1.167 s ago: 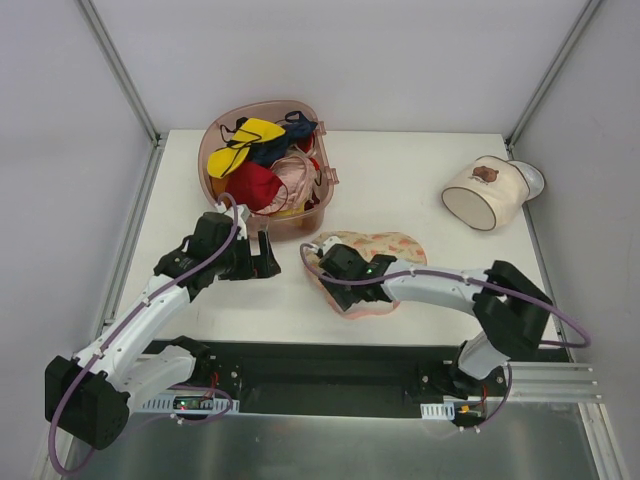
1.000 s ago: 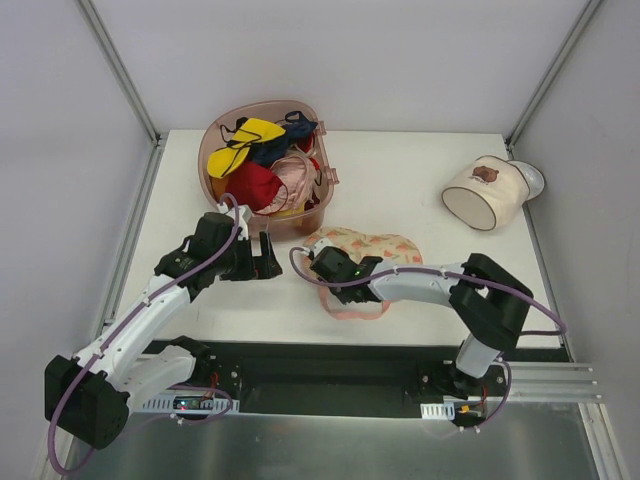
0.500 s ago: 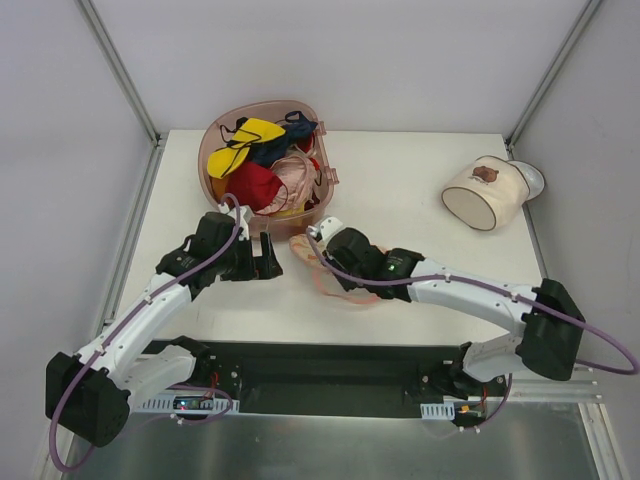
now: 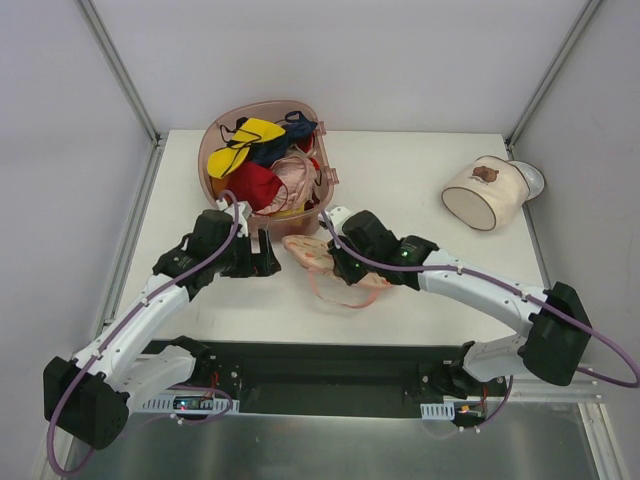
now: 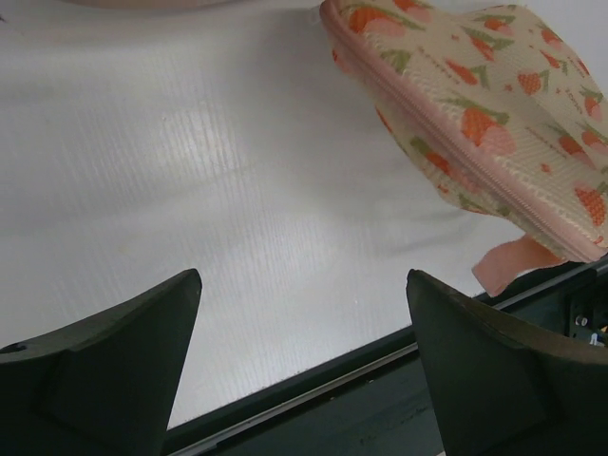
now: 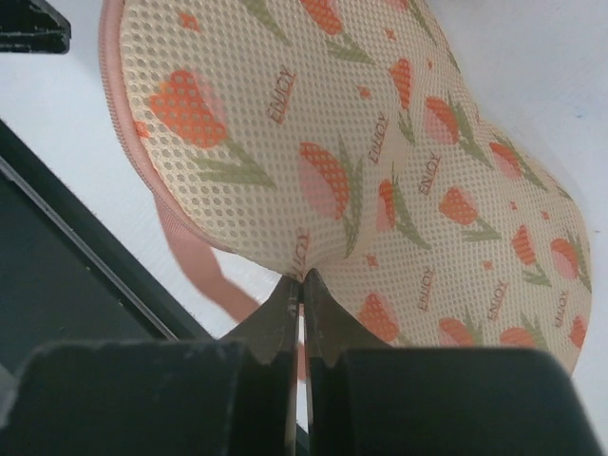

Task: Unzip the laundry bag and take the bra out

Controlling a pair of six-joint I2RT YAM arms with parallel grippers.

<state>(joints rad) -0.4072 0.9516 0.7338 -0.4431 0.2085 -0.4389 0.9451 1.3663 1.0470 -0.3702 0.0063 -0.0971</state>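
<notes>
The laundry bag (image 4: 309,251), a cream mesh pouch printed with orange flowers and edged in pink, hangs off the table in front of the basket. Its pink loop (image 4: 341,296) dangles below it. My right gripper (image 4: 336,263) is shut on a pinch of the mesh at the bag's lower edge (image 6: 302,277). The bag (image 6: 380,142) fills the right wrist view. My left gripper (image 4: 270,260) stands open just left of the bag, fingers wide apart (image 5: 304,285) with nothing between them. In that view the bag (image 5: 475,114) lies at the upper right. The bra is hidden.
A pink basket (image 4: 312,212) with red, yellow, pink and dark garments stands at the back left, close behind both grippers. A cream cylindrical container (image 4: 487,192) lies at the back right. The black rail (image 4: 330,365) runs along the table's near edge.
My right gripper has shut on the bag's mesh, then lifted and carried the bag left and back toward the left gripper. The left arm has barely moved.
</notes>
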